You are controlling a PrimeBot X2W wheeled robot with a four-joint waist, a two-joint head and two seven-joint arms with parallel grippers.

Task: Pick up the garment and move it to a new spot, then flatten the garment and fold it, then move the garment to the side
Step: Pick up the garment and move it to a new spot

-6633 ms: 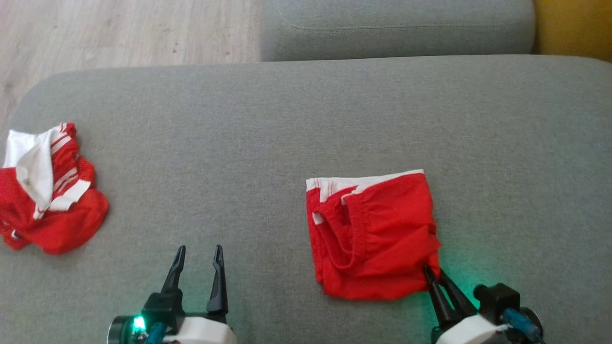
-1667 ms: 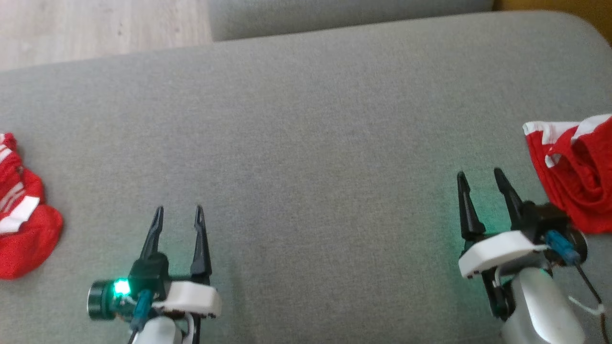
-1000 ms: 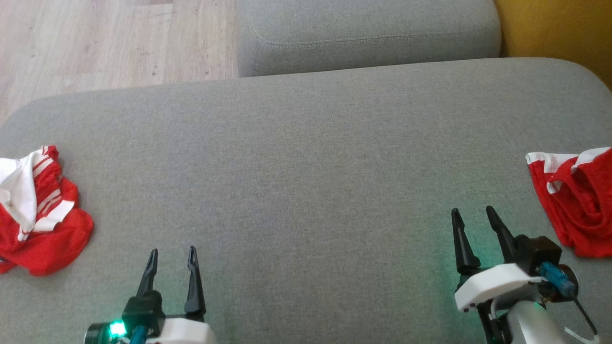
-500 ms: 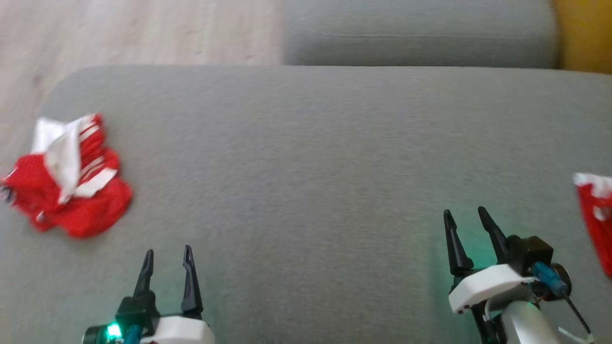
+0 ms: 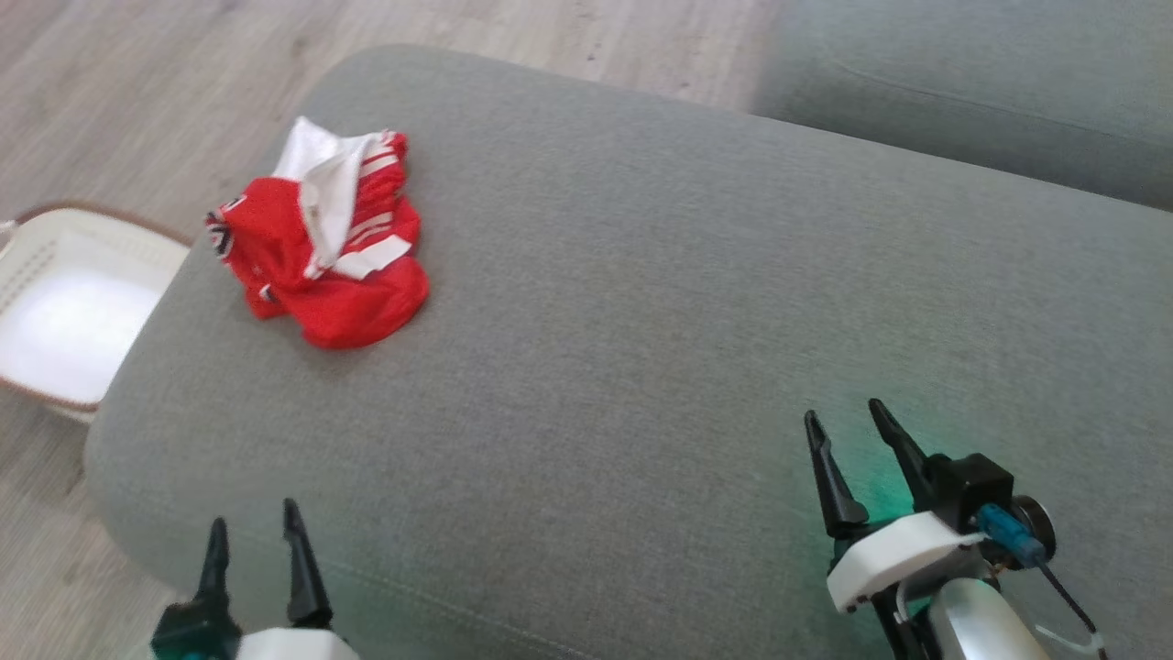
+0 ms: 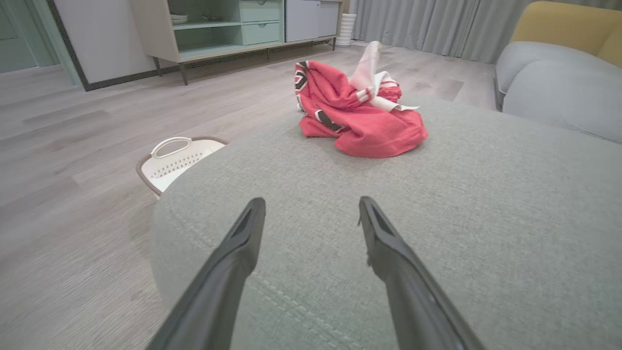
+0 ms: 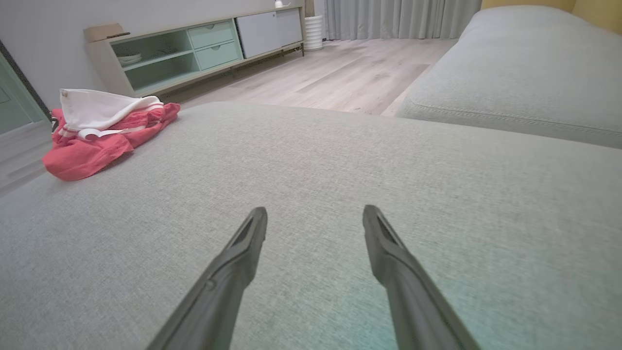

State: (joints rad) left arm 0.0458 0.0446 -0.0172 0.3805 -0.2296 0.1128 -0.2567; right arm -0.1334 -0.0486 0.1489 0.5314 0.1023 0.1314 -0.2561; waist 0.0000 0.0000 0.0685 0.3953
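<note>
Across the middle of the scene: big grey sofa cushion. Wood floor runs beyond its far and left edges, and a second cushion sits at far right. On the floor just beside the cushion's left edge is a white basket.

The garment, red with white trim, lies in a crumpled heap on the cushion's far-left part, near the rounded corner and not flattened. It has no clean long axis. The heap looks loosely longer near-to-far, white collar end far, red bulk near.

Left jaws: at the near-left edge of the cushion, fingers spread wide, holding nothing. Right jaws: near right, fingers also spread wide, empty, above the cushion.

Key relation: the garment lies far and slightly right of the left jaws, well apart. From the right jaws it is far-left and farther off. The left arm is clearly the nearer one. Judgement: pick-up not yet begun, and a forward reach by the left arm looks the likely opener.
</note>
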